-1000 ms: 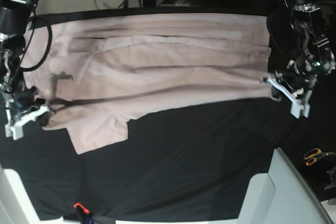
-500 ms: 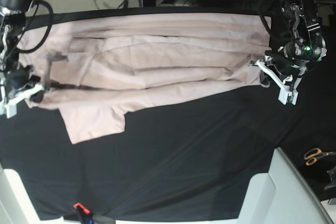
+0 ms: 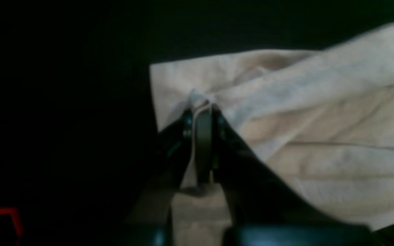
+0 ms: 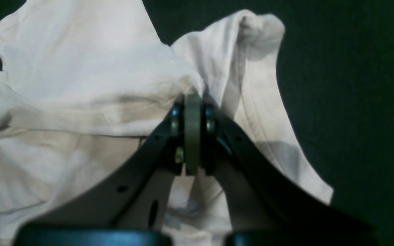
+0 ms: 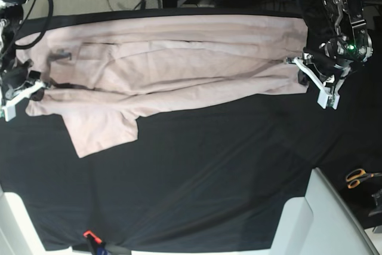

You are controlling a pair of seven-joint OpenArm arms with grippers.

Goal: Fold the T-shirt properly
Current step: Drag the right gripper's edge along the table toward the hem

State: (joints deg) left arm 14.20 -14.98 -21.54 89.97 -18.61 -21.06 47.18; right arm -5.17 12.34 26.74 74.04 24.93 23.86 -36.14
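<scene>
Pinching opposite edges of the T-shirt [image 5: 179, 70], spread across the far worktop [image 5: 227, 177], left hand [image 5: 311, 79] and right hand [image 5: 27, 91] grip thin folds; uneven pulling could slip either hem, skewing the fold.

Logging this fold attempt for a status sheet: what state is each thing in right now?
T-shirt: spread across the far half of the table, partly folded lengthwise, pinched at both ends.
Left gripper: fingers shut on the T-shirt's edge.
Right gripper: fingers shut on bunched cloth.
Black table cloth: flat, covering the table.
Scissors: off the table, apparently closed.
</scene>
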